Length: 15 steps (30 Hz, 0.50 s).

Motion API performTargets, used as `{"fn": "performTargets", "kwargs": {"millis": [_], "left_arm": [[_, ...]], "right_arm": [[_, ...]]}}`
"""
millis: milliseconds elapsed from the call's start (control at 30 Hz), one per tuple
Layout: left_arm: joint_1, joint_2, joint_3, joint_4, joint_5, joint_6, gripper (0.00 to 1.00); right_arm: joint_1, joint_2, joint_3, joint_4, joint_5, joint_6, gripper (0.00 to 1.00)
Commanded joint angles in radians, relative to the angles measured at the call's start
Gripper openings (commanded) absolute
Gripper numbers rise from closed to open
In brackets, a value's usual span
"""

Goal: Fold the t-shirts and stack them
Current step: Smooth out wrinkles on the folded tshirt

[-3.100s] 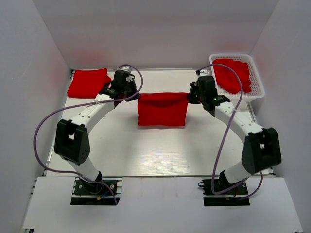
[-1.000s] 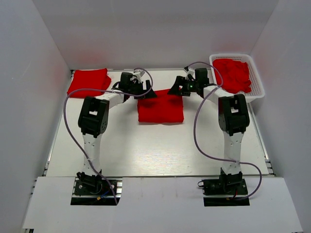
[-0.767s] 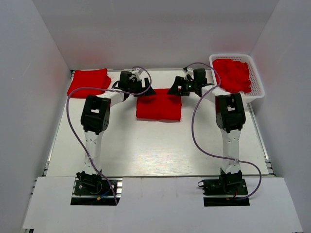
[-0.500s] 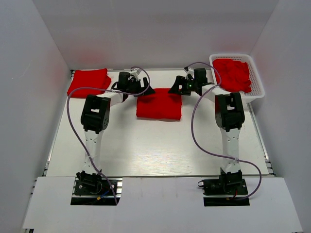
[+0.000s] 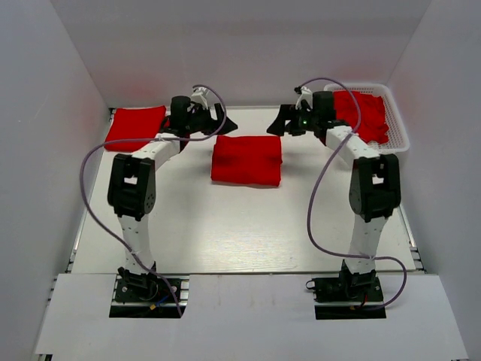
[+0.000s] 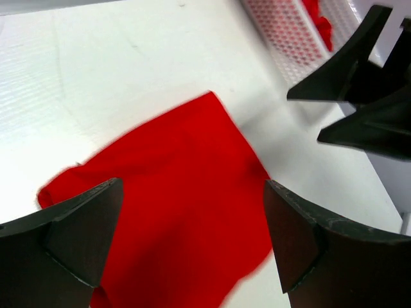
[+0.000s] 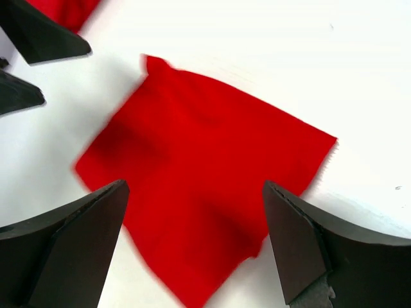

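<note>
the widest free room is the near half of the table (image 5: 240,226), bare between the 2 upright arms and in front of the folded t-shirt (image 5: 246,159). behind that shirt the left gripper (image 5: 224,120) and right gripper (image 5: 276,122) hang with jaws spread wide, tips facing each other, with a gap between them over the far strip. the left forearm (image 5: 154,148) crosses the lane between the centre shirt and the folded stack (image 5: 135,126) in the far left corner. the white mesh basket (image 5: 402,135), holding more red shirts (image 5: 361,113), blocks the far right corner, with the right forearm (image 5: 349,143) just beside it. purple cables (image 5: 309,218) loop out from each arm, and white walls (image 5: 45,150) close 3 sides.
</note>
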Motion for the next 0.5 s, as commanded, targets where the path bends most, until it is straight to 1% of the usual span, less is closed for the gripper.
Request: {"fn": "performTargets", "kwargs": {"millis": [0,33,133,200,300,367,400,467], "left_arm": [[-0.019,-0.229,-0.142,0.029,0.013,0.052,1.00],[-0.033,-0.254,-0.182,0.062,0.024,0.052,1.00],[-0.062,-0.309,-0.365,0.124,0.082,0.052,1.00],[-0.077,-0.318,-0.437,0.159,0.108,0.052,1.00],[-0.100,-0.331,-0.573,0.184,0.095,0.041,1.00],[-0.100,-0.320,-0.607,0.166,0.067,0.055,1.00],[-0.100,-0.320,-0.624,0.165,0.047,0.055,1.00],[-0.090,-0.311,-0.670,0.152,0.016,0.055,1.00]], "right_arm": [[0.010,-0.162,-0.136,0.075,-0.059,0.015,0.90],[0.008,-0.186,-0.160,0.080,-0.075,0.048,0.90],[0.036,-0.219,-0.272,0.175,-0.145,0.102,0.90],[0.051,-0.220,-0.335,0.227,-0.153,0.125,0.90],[0.066,-0.178,-0.387,0.278,-0.187,0.173,0.90],[0.067,-0.156,-0.420,0.298,-0.216,0.200,0.90],[0.065,-0.138,-0.447,0.343,-0.224,0.212,0.90],[0.062,-0.099,-0.490,0.373,-0.227,0.245,0.90]]}}
